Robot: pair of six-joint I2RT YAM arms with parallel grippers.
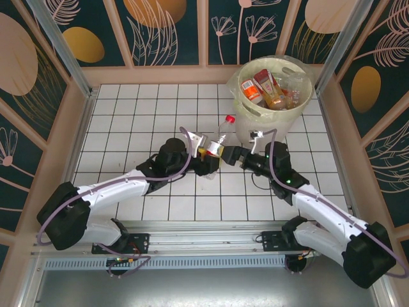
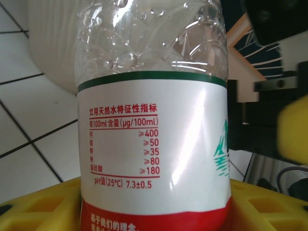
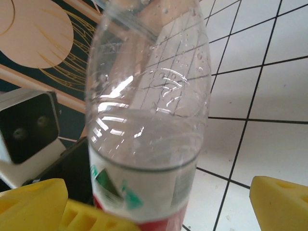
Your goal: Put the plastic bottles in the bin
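Note:
A clear plastic bottle [image 1: 220, 135] with a red cap and a white-and-red label stands nearly upright above the tiles, just left of the bin [image 1: 307, 96]. My left gripper [image 1: 209, 153] is shut on its lower body. In the left wrist view the label [image 2: 154, 134] sits between my yellow fingers [image 2: 38, 207]. My right gripper [image 1: 231, 155] stands wide open at the bottle's right side. In the right wrist view the bottle [image 3: 149, 144] is between its yellow fingers [image 3: 279, 202], nearer the left one, with a gap on the right. Several bottles [image 1: 268, 89] lie in the bin.
The pale bin's wall [image 2: 53, 43] rises close behind the held bottle. Wooden-framed patterned panels [image 1: 160, 73] close the white tiled table [image 1: 140, 121] at the back and both sides. A metal rail [image 1: 204, 230] runs along the near edge by the arm bases.

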